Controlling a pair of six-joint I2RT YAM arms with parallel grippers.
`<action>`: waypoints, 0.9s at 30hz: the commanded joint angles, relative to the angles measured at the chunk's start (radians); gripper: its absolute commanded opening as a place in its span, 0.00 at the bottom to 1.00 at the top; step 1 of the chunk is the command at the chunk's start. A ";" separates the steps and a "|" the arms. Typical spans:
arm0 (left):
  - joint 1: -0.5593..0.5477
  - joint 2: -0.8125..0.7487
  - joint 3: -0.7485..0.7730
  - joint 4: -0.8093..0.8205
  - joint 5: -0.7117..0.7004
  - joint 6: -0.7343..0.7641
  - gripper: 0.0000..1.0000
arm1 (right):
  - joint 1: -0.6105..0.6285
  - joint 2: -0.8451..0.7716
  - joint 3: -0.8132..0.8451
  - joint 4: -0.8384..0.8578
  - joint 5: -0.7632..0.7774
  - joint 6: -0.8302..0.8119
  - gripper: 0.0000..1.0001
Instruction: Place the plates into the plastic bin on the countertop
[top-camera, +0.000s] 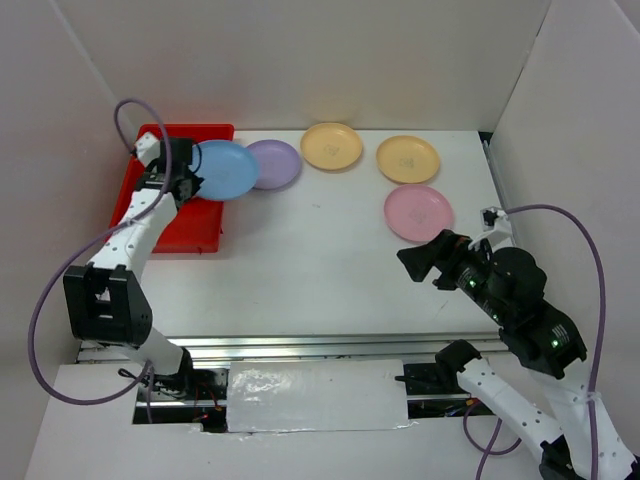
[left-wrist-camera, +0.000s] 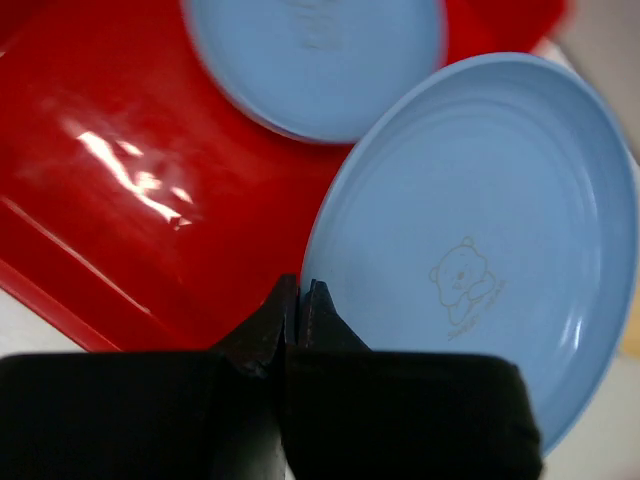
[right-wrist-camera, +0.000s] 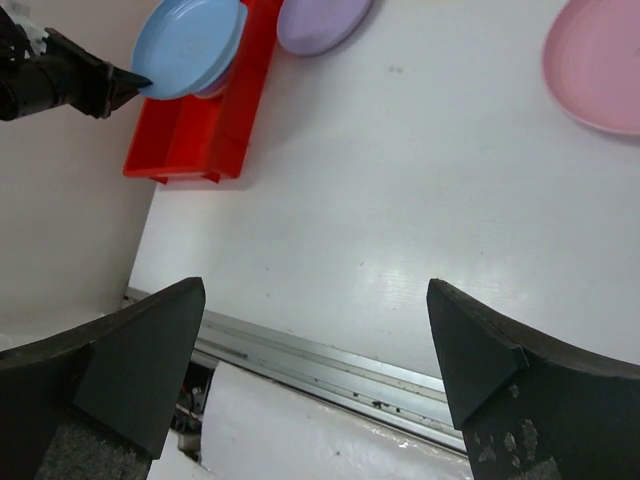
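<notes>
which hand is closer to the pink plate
Right. The right hand is open just on the near side of the pink plate, not touching. The left hand is far off at the red bin, shut on a blue plate.

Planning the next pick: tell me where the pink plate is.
Top view: the pink plate lies right on the table, just below a yellow plate, beyond the right gripper.

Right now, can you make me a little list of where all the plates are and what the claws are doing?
Left claw: shut on the rim of a blue plate, partly over the red bin
In the bin: another blue plate
On the countertop: purple plate, yellow plate, second yellow plate, pink plate
Right claw: open, holding nothing
</notes>
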 joint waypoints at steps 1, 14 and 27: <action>0.132 0.025 -0.076 0.187 0.183 -0.006 0.00 | 0.003 0.053 -0.018 0.097 -0.064 -0.030 1.00; 0.428 0.363 0.200 0.157 0.250 0.012 0.00 | 0.000 0.090 -0.074 0.099 -0.102 -0.108 1.00; 0.311 0.101 0.134 0.154 0.197 0.031 0.99 | 0.002 0.147 -0.078 0.161 -0.128 -0.096 1.00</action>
